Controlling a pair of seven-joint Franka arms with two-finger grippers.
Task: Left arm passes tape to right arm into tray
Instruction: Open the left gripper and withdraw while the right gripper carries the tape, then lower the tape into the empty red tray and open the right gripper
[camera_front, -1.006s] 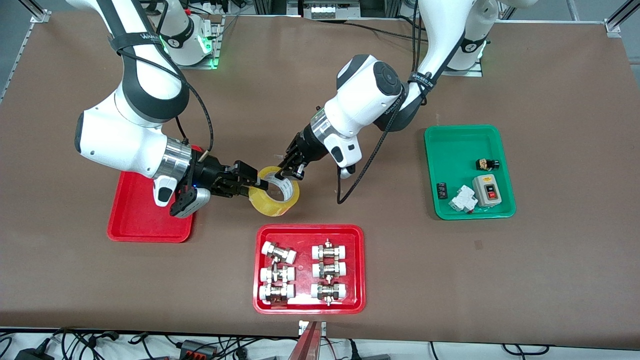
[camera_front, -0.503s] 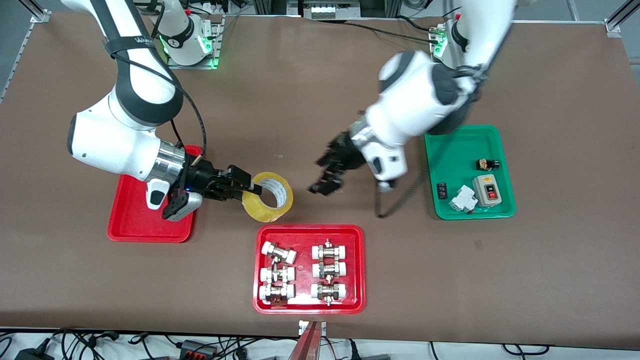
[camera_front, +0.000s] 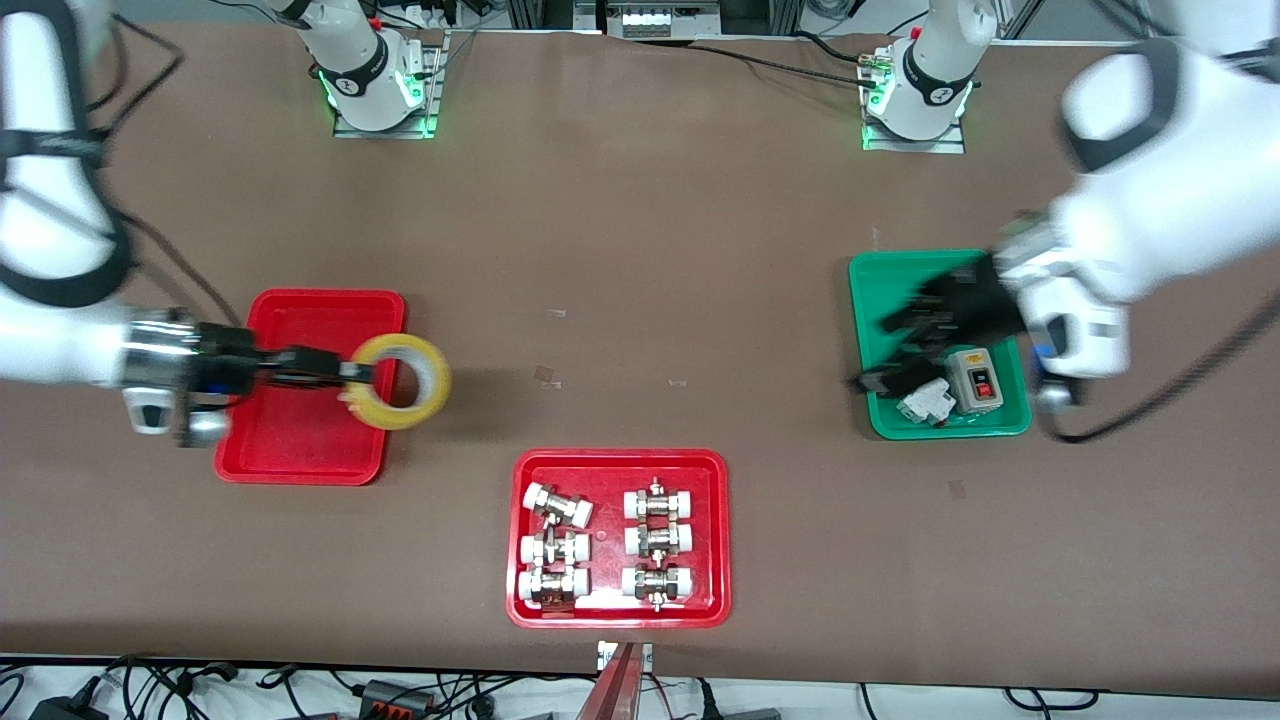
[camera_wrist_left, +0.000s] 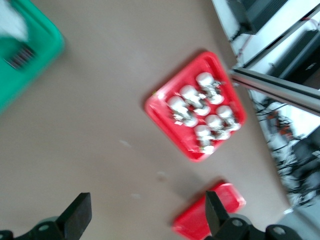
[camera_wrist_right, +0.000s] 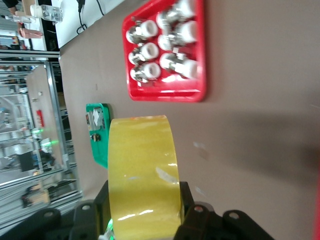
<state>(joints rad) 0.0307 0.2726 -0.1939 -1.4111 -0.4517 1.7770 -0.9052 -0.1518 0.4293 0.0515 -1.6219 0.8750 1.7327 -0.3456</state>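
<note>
Now: right gripper pinches the tape by its wall, one finger on each flat face, roll on edge with its open core facing the front camera. Held tape hangs over the plain red tray's edge toward the table's middle, part over bare table; the tray's open floor lies at about 9 o'clock of the roll in the front view, so the drop likely needs a short carry that way. Tray holds nothing yet. Left gripper is over the green tray, fingers spread, empty. Green tray holds a switch box and small parts. Second red tray, nearest the front camera, holds six fittings.
</note>
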